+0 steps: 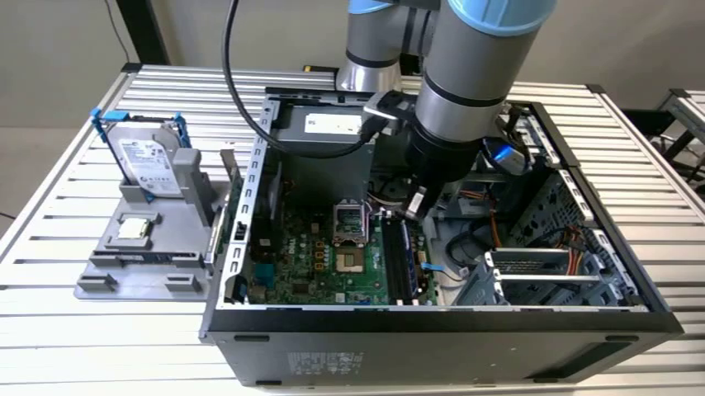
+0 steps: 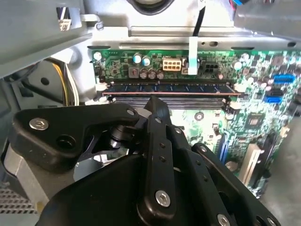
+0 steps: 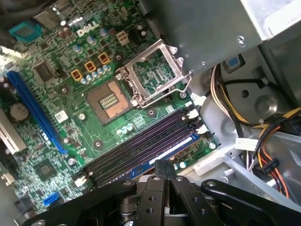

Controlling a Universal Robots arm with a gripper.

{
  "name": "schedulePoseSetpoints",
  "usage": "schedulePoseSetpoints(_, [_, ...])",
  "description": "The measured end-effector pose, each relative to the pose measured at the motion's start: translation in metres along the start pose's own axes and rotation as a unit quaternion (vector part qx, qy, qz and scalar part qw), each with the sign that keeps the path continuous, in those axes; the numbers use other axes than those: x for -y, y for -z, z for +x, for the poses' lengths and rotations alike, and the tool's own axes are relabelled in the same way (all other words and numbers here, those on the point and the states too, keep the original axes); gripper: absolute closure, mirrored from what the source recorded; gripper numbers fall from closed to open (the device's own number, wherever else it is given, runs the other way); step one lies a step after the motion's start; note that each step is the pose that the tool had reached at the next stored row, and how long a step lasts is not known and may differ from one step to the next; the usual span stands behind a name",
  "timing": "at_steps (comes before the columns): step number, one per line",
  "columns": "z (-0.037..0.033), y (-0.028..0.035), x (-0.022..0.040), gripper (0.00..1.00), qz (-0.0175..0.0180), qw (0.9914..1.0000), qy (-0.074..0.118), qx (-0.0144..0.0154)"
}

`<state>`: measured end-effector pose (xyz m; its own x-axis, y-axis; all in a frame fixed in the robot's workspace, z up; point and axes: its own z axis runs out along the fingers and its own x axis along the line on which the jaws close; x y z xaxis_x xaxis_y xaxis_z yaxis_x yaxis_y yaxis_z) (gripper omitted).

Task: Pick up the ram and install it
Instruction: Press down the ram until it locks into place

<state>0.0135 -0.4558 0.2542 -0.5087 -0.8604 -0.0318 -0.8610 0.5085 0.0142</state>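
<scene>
The ram [image 2: 164, 88] is a long narrow stick with a row of dark chips. It lies along the outermost memory slot of the green motherboard [image 3: 56, 94] inside the open computer case [image 1: 441, 318]. It appears in the first wrist view as a blue-white strip [image 3: 175, 150] beside the dark empty slots, and in the exterior view next to the slots [image 1: 421, 262]. My gripper [image 2: 155, 101] is down inside the case just over the stick's middle. Its black fingers [image 3: 162, 165] are pressed together with nothing between them. I cannot tell whether the tips touch the ram.
An open processor socket [image 3: 150, 70] lies beside the memory slots. Bundled cables [image 3: 263, 136] and a drive cage [image 1: 551, 272] crowd the case on the exterior view's right. A grey fixture [image 1: 144, 247] outside the case holds a hard drive [image 1: 144, 157] and a square chip [image 1: 134, 228].
</scene>
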Motion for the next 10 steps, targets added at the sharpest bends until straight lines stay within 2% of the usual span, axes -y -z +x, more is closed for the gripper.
schedulePoseSetpoints(3, [0.0, -0.0001, 0.0, 1.0, 0.0015, 0.99971, 0.024, 0.0011])
schedulePoseSetpoints(6, [0.0, 0.0, 0.0, 1.0, 0.0044, 0.99886, 0.047, 0.0027])
schedulePoseSetpoints(10, [0.0, 0.0001, 0.0, 1.0, 0.0048, 0.99656, 0.083, 0.0032])
